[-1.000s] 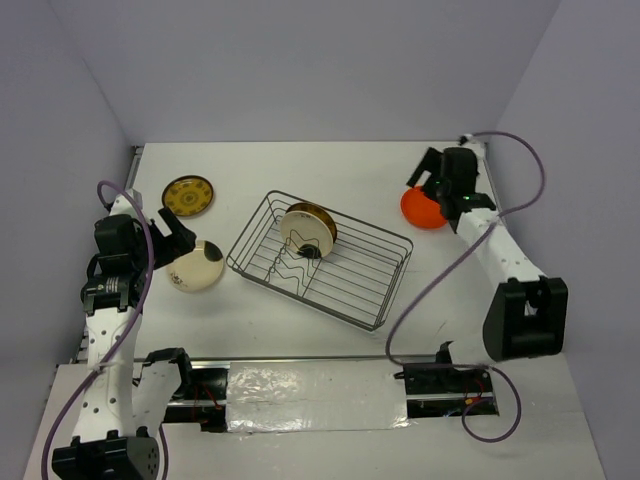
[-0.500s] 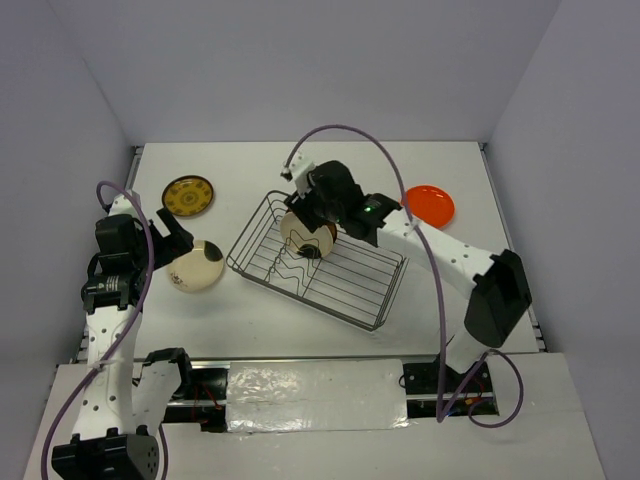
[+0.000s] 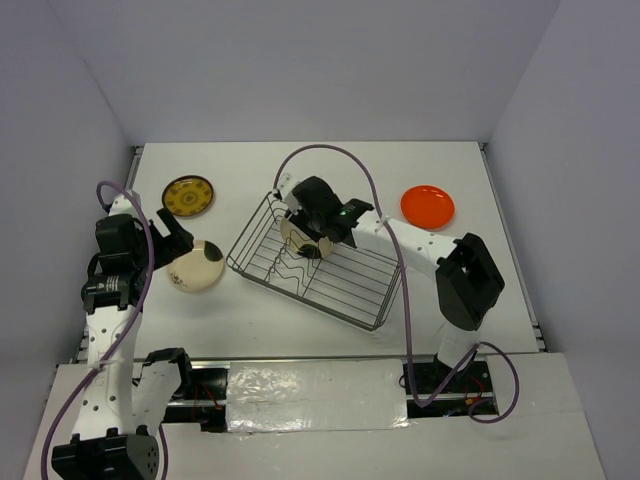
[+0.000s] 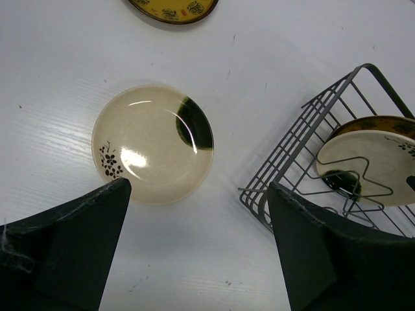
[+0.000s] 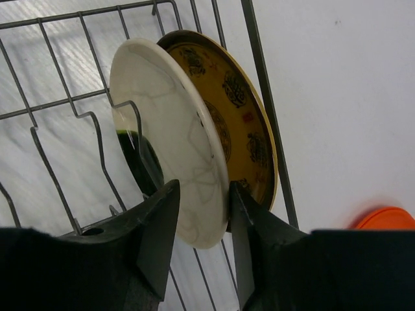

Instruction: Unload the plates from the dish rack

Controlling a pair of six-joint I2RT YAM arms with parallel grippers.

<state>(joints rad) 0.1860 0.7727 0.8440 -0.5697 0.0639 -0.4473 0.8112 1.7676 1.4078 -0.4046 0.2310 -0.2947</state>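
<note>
The dish rack (image 3: 345,285) of dark wire sits mid-table. Two plates stand on edge at its far end: a cream plate (image 5: 175,142) and, right behind it, a dark yellow patterned plate (image 5: 243,110). My right gripper (image 5: 204,214) is down in the rack with one finger on each face of the cream plate's rim, closing on it. My left gripper (image 4: 198,214) hangs open to the left of the rack, near a cream plate with a dark mark (image 4: 152,152) that lies flat on the table.
An orange-red plate (image 3: 427,206) lies flat on the table to the right of the rack. A second yellow patterned plate (image 3: 188,195) lies at the far left. The right arm's purple cable (image 3: 330,152) arches over the rack's far end.
The right arm swung from the orange-red plate at the right over to the rack, dropped onto the standing cream plate, and its fingers closed in on the rim. The left arm stayed still.
</note>
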